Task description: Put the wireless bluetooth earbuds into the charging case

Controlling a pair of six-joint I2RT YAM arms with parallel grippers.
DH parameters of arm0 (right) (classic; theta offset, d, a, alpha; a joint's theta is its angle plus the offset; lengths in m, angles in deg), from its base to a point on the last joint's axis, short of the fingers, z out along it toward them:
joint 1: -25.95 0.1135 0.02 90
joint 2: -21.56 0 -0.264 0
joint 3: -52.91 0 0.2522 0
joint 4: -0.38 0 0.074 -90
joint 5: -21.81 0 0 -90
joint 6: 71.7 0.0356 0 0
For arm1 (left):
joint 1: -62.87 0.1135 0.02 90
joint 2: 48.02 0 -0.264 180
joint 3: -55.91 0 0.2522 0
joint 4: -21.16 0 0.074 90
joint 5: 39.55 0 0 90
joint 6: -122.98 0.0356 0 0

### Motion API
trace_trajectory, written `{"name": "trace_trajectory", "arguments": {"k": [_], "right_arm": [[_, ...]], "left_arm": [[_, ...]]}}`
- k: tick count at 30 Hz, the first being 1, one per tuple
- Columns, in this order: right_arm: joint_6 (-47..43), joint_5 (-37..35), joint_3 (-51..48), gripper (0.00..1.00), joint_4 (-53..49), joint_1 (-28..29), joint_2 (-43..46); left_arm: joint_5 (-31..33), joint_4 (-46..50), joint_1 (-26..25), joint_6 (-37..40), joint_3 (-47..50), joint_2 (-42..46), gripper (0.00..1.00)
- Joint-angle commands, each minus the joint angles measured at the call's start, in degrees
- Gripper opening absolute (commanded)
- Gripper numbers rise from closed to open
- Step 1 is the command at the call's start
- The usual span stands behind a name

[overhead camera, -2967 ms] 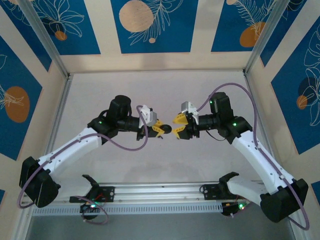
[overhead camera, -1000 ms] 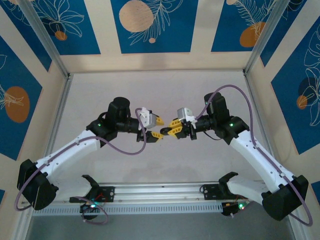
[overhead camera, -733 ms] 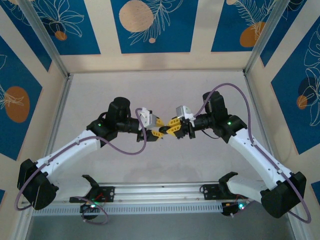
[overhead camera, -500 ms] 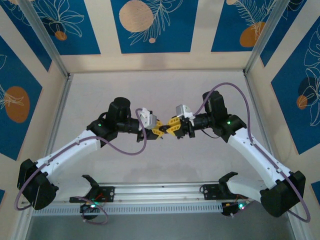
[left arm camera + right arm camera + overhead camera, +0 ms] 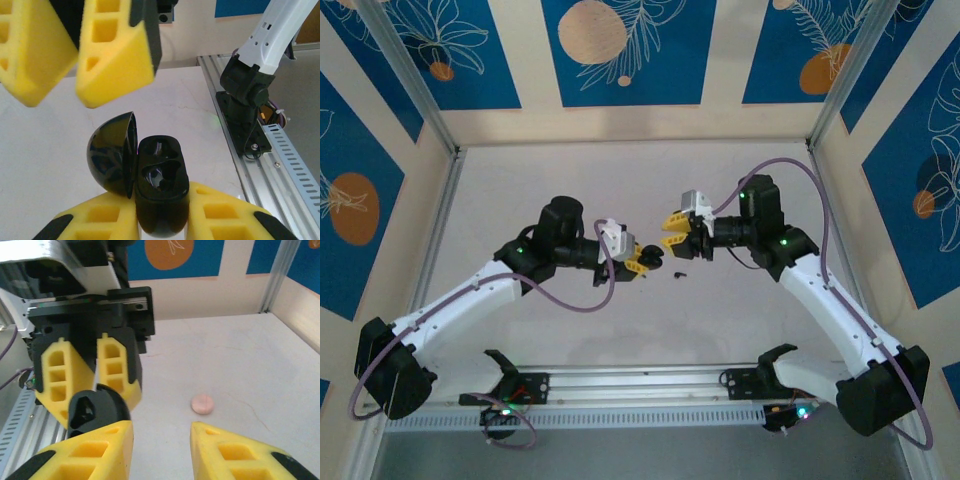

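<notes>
**Spotter:** What's just changed out there?

**Me:** Half a second ago my two grippers were nose to nose over the middle of the table (image 5: 620, 180). Now my right gripper (image 5: 162, 432) has drawn back and let its jaws part, and my left gripper (image 5: 160, 206) has clamped down.

**Spotter:** So that's a handover?

**Me:** I read it that way. The charging case (image 5: 159, 180) now sits with the left alone, which frees the right to go and fetch an earbud.

**Spotter:** How's the left's hold?

**Me:** It's closed tight on the lower half of the case, a yellow finger on each side, with the case held off the table. The lid stands open, hinged off to one side, and the wells are exposed.

**Spotter:** Anything in the wells?

**Me:** Too dark to tell.

**Spotter:** And the right?

**Me:** Jaws apart, nothing between them, touching nothing. It hovers near the case.

**Spotter:** Where are the earbuds?

**Me:** There's a dark speck (image 5: 678, 273) on the table just below the right gripper. It may be a black earbud, but it's too small to be sure. Farther off a pale pink disc (image 5: 202, 403) lies flat on the table, and I can't tell whether it's a bud or a closed case.
</notes>
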Motion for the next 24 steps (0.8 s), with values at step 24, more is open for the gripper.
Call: {"name": "trace_trajectory", "arguments": {"k": [24], "right_arm": [[25.06, -11.23, -1.27, 0.52, -10.54, -4.68, 2.84]], "left_arm": [[6.33, -23.63, 2.69, -11.67, 16.47, 2.13, 0.2]]}}
